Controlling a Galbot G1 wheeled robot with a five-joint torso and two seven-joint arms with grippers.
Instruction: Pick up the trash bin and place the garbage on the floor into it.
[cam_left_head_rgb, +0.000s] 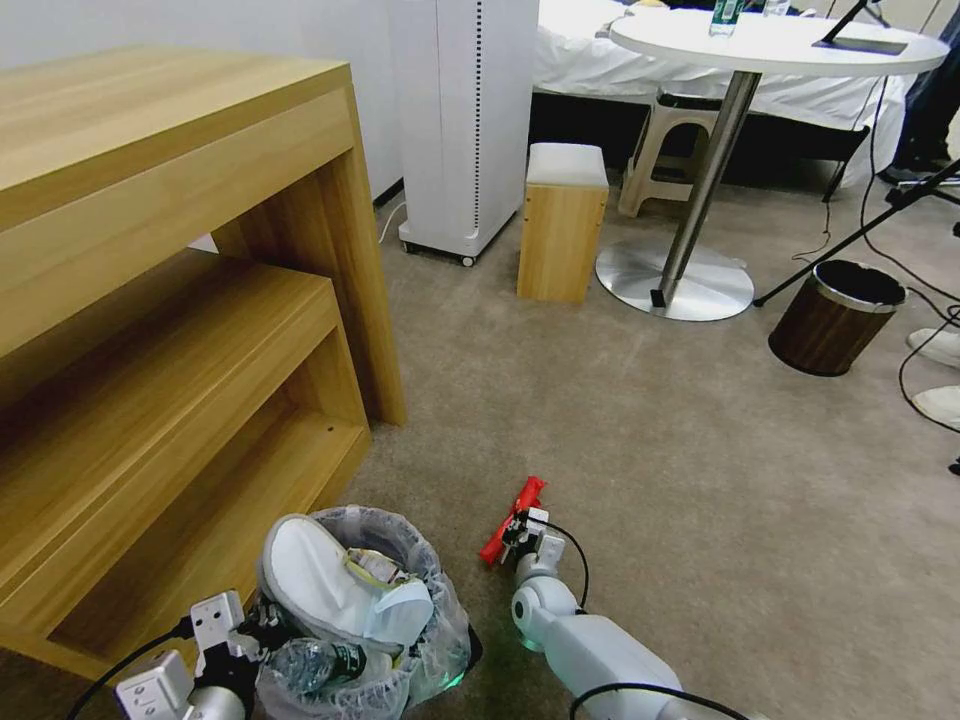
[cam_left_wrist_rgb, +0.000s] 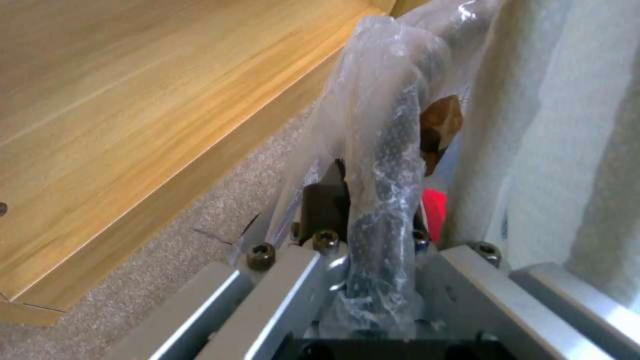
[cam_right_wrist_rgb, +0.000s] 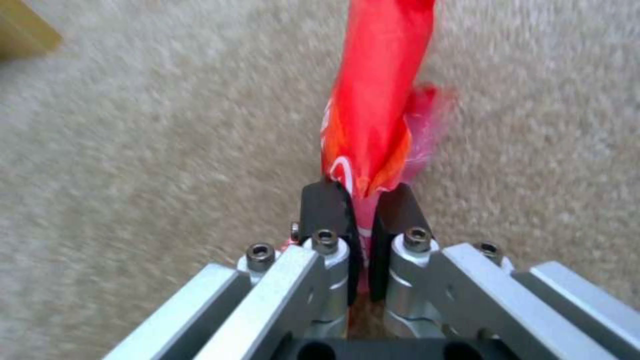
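Note:
The trash bin (cam_left_head_rgb: 385, 520), black with a crinkled clear bag over its rim, stands on the beige floor (cam_left_head_rgb: 650, 450) beside the wooden shelf. It holds a white slipper (cam_left_head_rgb: 320, 580) and a plastic bottle (cam_left_head_rgb: 310, 660). My left gripper (cam_left_head_rgb: 250, 628) is shut on the bin's left rim; the left wrist view shows the bag-covered rim (cam_left_wrist_rgb: 380, 200) clamped between the pads, with the slipper (cam_left_wrist_rgb: 553, 150) just behind. To the bin's right, my right gripper (cam_left_head_rgb: 522, 532) is shut on a red wrapper (cam_left_head_rgb: 512, 515), low over the carpet. In the right wrist view the wrapper (cam_right_wrist_rgb: 380, 100) sticks out from the closed gripper (cam_right_wrist_rgb: 363, 205).
A big wooden shelf unit (cam_left_head_rgb: 180, 330) fills the left. Farther off stand a white floor appliance (cam_left_head_rgb: 465, 120), a wooden stool (cam_left_head_rgb: 563, 225), a round table's pedestal base (cam_left_head_rgb: 680, 285) and a brown wood-pattern bin (cam_left_head_rgb: 835, 318). Cables and white slippers (cam_left_head_rgb: 938, 345) lie at the right edge.

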